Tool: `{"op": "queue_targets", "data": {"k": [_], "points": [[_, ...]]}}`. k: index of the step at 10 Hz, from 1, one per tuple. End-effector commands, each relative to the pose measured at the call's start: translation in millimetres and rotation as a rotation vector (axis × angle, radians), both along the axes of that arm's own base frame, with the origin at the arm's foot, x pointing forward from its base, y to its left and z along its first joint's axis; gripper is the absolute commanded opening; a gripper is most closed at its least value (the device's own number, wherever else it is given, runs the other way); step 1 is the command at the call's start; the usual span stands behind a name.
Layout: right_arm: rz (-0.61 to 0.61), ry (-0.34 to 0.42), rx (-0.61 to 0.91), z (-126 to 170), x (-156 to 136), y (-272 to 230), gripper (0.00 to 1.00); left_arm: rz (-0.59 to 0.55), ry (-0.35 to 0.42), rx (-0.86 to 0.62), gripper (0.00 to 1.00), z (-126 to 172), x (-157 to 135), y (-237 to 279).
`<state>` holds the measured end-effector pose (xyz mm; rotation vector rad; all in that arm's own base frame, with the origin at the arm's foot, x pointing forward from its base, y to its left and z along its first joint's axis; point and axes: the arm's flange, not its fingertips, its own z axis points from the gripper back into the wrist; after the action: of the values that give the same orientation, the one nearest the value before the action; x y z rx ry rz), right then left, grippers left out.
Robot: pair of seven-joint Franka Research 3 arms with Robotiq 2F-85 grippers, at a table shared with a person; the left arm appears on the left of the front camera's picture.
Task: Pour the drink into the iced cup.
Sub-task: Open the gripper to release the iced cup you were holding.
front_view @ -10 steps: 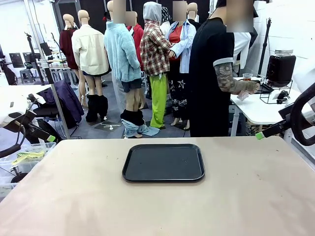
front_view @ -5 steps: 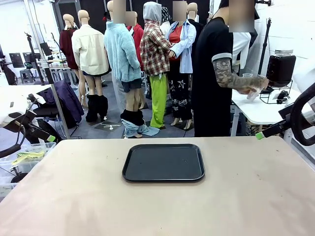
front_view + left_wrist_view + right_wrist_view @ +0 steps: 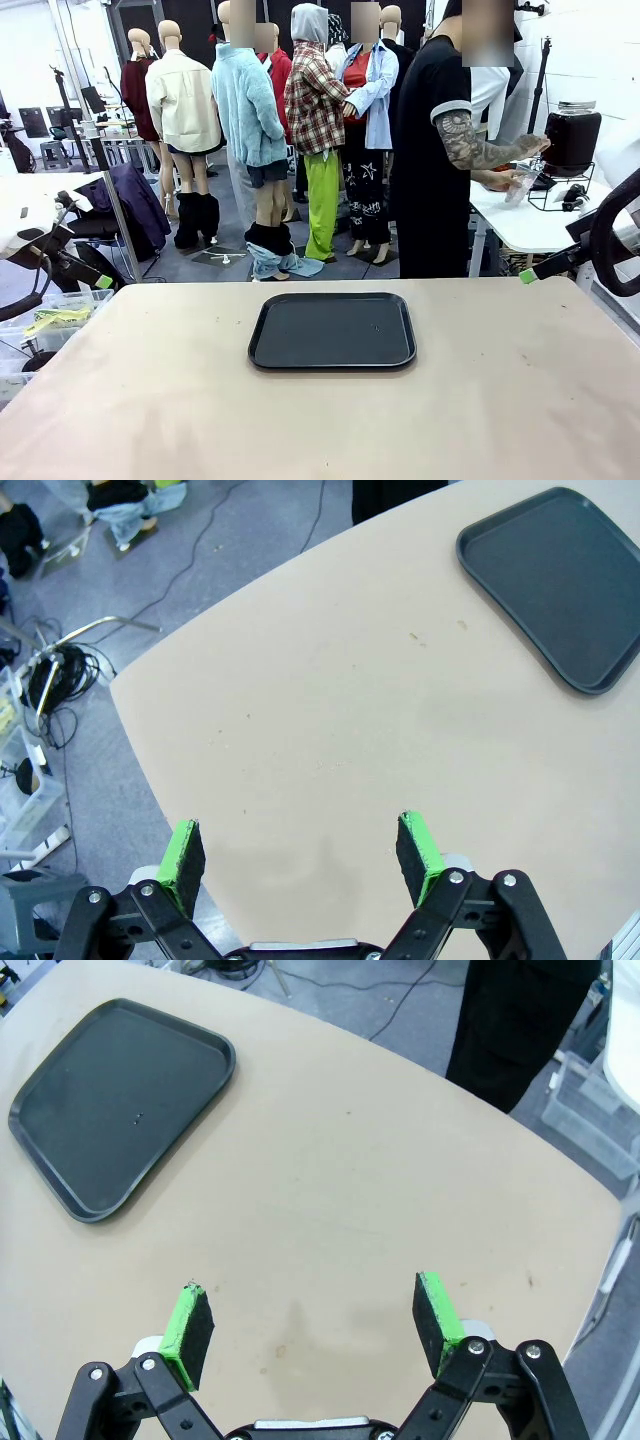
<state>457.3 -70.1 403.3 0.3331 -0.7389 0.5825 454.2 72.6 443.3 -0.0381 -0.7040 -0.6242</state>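
On the beige desk (image 3: 500, 400) sits only a bare black plastic tray (image 3: 332, 330). Both pincers (image 3: 300, 855) (image 3: 312, 1325) hang spread and empty. The dark drink dispenser (image 3: 571, 135) stands on a far side table by the person's hand (image 3: 530, 147); pouring hasn't begun.

Your left gripper (image 3: 300, 855) hangs above the tabletop with its green-padded fingers spread wide and nothing between them. Your right gripper (image 3: 315, 1330) matches it: jaws fully apart, empty, clear of the surface. In the front view, a green-tipped finger (image 3: 528, 276) of the right arm shows at about three o'clock.
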Motion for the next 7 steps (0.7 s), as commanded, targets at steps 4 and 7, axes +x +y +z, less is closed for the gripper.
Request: {"op": "queue_targets", "data": {"k": [4, 7], "points": [[0.005, -0.001, -0.009, -1.4, 3.0, -0.8, 1.0, 0.001, -0.003, 0.0, 1.0, 1.3, -0.2, 0.6], [0.005, -0.001, -0.009, -1.4, 3.0, -0.8, 1.0, 0.001, -0.003, 0.0, 1.0, 1.3, -0.2, 0.6]]}}
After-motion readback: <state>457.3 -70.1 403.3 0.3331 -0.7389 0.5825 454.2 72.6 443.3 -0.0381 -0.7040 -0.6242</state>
